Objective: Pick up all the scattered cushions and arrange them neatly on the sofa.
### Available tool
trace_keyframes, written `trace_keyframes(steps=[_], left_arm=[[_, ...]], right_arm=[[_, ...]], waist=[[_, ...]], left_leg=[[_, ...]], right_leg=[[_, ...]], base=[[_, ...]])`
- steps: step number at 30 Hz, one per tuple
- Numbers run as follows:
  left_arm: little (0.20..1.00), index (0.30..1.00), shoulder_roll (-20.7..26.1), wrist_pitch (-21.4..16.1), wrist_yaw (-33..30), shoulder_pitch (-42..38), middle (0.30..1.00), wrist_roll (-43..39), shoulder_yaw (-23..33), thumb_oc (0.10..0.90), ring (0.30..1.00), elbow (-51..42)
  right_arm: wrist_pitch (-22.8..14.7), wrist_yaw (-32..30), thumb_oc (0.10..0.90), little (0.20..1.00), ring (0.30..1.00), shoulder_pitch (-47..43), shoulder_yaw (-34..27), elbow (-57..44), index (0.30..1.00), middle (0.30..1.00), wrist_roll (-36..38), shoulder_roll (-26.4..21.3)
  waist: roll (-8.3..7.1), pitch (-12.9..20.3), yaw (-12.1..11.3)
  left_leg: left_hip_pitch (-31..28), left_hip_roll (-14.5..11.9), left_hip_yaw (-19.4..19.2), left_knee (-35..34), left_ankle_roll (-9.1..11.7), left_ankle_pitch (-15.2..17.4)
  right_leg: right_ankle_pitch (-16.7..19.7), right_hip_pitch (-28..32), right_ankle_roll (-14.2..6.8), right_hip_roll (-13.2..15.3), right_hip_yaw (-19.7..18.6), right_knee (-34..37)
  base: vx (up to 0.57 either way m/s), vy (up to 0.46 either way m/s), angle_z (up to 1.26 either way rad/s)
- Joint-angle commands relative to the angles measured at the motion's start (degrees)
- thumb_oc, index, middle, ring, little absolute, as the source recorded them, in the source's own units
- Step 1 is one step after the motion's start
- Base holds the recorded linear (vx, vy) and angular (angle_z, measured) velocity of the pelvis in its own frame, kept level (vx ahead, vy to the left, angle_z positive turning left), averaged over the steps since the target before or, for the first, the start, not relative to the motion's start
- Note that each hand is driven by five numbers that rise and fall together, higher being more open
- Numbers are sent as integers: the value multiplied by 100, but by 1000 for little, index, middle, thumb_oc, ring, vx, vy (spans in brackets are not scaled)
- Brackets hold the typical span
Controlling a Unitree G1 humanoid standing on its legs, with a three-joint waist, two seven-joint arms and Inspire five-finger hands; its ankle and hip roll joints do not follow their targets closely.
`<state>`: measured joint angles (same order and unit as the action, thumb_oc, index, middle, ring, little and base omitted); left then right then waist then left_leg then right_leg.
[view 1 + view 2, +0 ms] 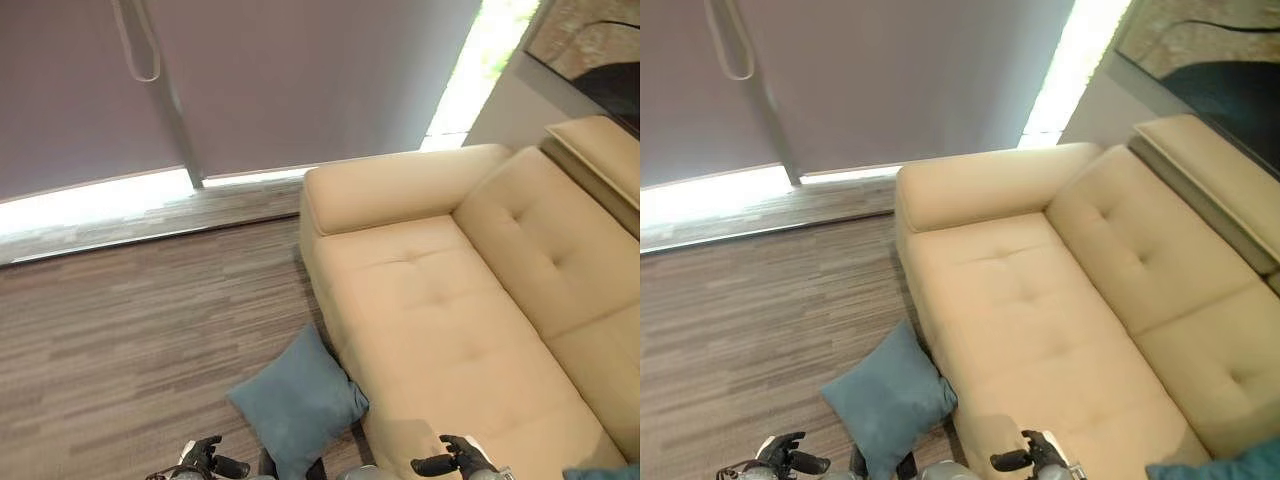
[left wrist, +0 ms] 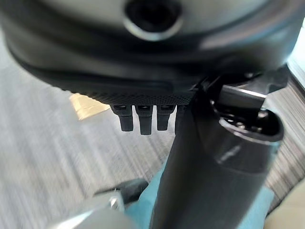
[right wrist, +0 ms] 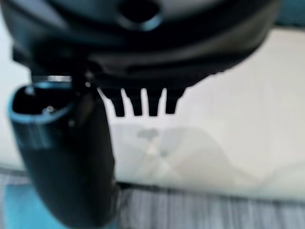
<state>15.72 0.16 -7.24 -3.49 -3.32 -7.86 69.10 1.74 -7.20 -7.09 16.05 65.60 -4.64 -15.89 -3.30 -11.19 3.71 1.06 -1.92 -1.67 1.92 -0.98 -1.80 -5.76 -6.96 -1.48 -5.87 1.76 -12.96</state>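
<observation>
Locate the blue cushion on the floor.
The blue cushion lies on the wood-look floor, leaning against the front base of the beige sofa, in the eye views' lower centre.

You have a blue-grey cushion (image 1: 298, 402) lying on the wood-look floor (image 1: 120, 320), propped at a tilt with one edge leaning against the front base of the beige sofa (image 1: 440, 320), near the sofa's armrest end. It is square, soft and plump, set diamond-wise with one corner pointing up along the sofa's front. You can also see the corner of a second cushion (image 1: 1225, 467), teal, resting on the sofa's seat at the end far from that armrest. The sofa is tufted and its seat otherwise bare.
</observation>
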Motion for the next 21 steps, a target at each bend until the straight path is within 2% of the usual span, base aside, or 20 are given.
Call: trace_keyframes(steps=[1,3,4,5,6,7,8,11,14,18,20,21], left_arm=[[900,900,380,-136,-99,224,900,-139,213,800,900,13],[900,900,380,-136,-99,223,900,-139,213,800,900,13],[900,900,364,-153,-107,283,900,-117,233,800,900,-7],[900,900,358,-162,-107,302,900,-95,217,800,900,-16],[900,900,314,-163,-84,288,900,-104,177,800,900,-48],[900,900,314,-163,-84,286,900,-104,176,800,900,-47],[900,900,273,-150,-71,274,900,-19,128,800,900,-101],[900,900,219,-167,-56,180,900,16,6,800,900,-236],[900,900,133,-188,-39,50,900,122,-222,800,900,-346],[900,900,87,-172,-49,6,900,146,-313,800,900,-424],[900,900,70,-174,-63,-5,900,146,-337,800,900,-402],[900,900,18,-194,-69,-35,900,100,-379,800,900,-402]], right_arm=[[-200,-95,800,900,900,-136,146,-461,900,900,-253,-160],[-200,-95,800,900,900,-136,145,-461,900,900,-253,-160],[-262,-141,800,900,900,-148,154,-493,900,900,-232,-195],[-279,-156,800,900,900,-128,156,-534,900,900,-235,-205],[-296,-167,800,900,900,-133,146,-639,900,900,-183,-224],[-296,-167,800,900,900,-134,145,-639,900,900,-183,-225],[-308,-177,800,900,900,-70,115,-777,900,900,-159,-257],[-316,-218,800,900,900,-54,82,-876,900,900,-123,-337],[-355,-272,800,900,900,-110,116,-1002,900,900,-94,-406],[-337,-269,800,900,900,-120,132,-990,900,900,-170,-452],[-338,-269,800,900,900,-120,133,-998,900,900,-177,-456],[-329,-266,800,900,900,-121,147,-1022,900,900,-202,-474]], waist=[[-321,62,-195],[-319,77,-195],[-311,153,-237],[-317,215,-268],[-383,271,-321],[-378,285,-319],[-430,300,-287],[-427,243,-239],[-423,87,-186],[-492,160,-111],[-493,191,-101],[-468,277,-91]], left_leg=[[308,207,-193,316,-46,656],[324,207,-194,310,-47,644],[243,228,-346,138,-91,582],[237,251,-426,61,-84,562],[228,308,-560,4,-18,534],[248,302,-559,4,-17,525],[345,341,-568,155,35,543],[593,326,-652,422,130,579],[863,425,-332,1127,221,851],[794,29,-292,1154,275,898],[695,-45,-231,1025,306,854],[542,-194,1,681,396,742]], right_leg=[[-8,-175,-309,1280,821,-353],[6,-189,-308,1278,821,-341],[-218,32,-286,1058,854,-610],[-297,210,-282,987,905,-476],[-351,430,-217,914,998,12],[-332,419,-214,907,1001,31],[-348,477,-166,782,801,340],[-284,500,-128,762,822,610],[-224,456,-55,799,727,634],[-76,420,-131,981,742,762],[-34,430,-158,1006,731,802],[24,419,-212,1058,709,879]], base=[[-71,164,-125],[-26,71,-88],[-22,69,-41],[-13,26,-39],[0,-30,-40],[28,-105,-50],[-7,-92,-24],[-58,-54,16],[-120,31,22],[-58,117,2],[-2,150,1],[1,213,7]])
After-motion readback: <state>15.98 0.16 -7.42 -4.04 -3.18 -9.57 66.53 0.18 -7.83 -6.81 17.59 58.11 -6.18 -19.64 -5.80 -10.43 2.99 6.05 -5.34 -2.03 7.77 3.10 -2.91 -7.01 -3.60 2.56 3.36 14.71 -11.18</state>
